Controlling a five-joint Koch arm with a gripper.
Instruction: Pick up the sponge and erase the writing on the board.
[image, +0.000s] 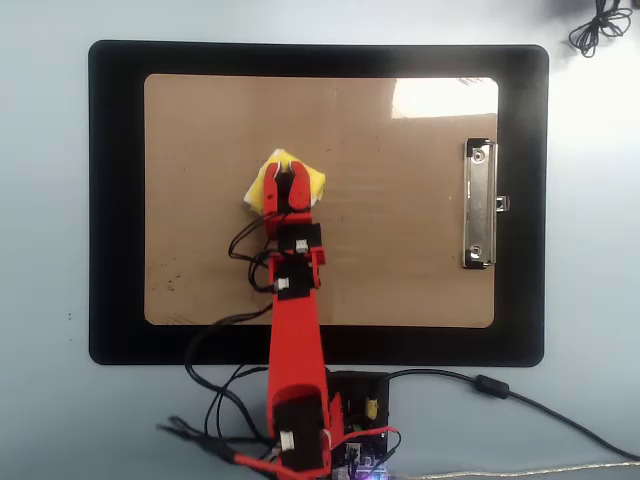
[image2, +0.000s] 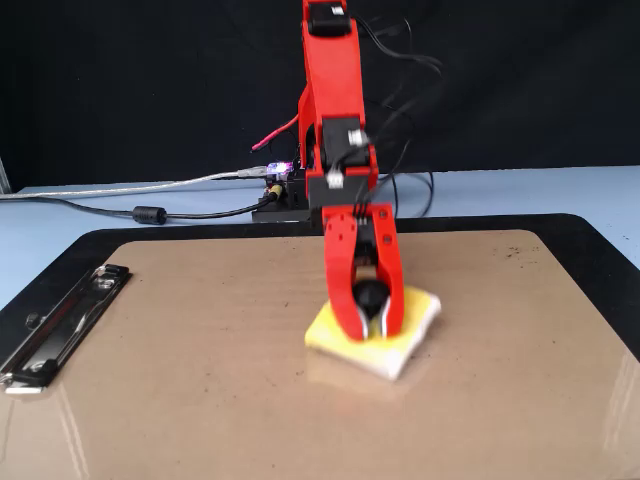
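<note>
Red plastic gripper (image: 286, 178) (image2: 371, 326) on the hobby arm points down onto the small squarish yellow-and-white sponge (image: 262, 188) (image2: 410, 335), its two jaws closed on the dark round knob at the sponge's top. In the overhead view the sponge sits left of centre in the frame, in the upper left part of the large tan-brown rectangular clipboard (image: 400, 230); in the fixed view it lies flat on the clipboard (image2: 200, 380) surface, right of centre and just below the middle of the frame. The clipboard's silver metal clip (image: 480, 205) (image2: 60, 325) is at the right edge in the overhead view and at the lower left in the fixed view, well apart from the sponge. Only small dark specks show on the brown surface; no line drawing can be made out. Beneath the clipboard lies a larger black mat (image: 115, 200) (image2: 590, 235) on a pale blue table (image: 45, 250) (image2: 60, 235).
</note>
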